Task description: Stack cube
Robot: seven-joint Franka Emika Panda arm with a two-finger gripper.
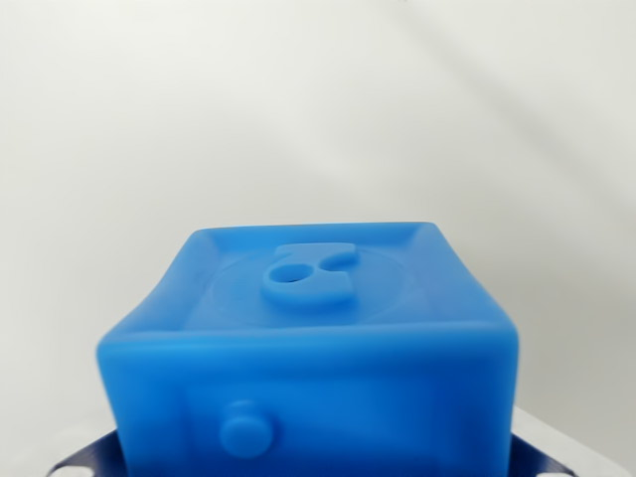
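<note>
cube: blue cube [313,348] fills the wrist view toward 6 o'clock, very close to the camera | fingers: partly in view on both sides of the cube, clamped on it | surface: white tabletop [318,109] toward 12 o'clock | progress: no second cube visible, stacking apparently not yet done

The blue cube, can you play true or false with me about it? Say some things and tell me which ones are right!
1. The cube is blue. True.
2. The cube's top face has a raised figure with a round hole in it. True.
3. A red cube sits beside it. False: no other cube shows in the wrist view.
4. The surface behind the cube is plain and whitish. True.
5. The side of the cube facing the camera is perfectly smooth. False: it has a small round knob low on the wrist view's left.
6. The cube fills the top of the picture. False: it fills the lower half.
</note>
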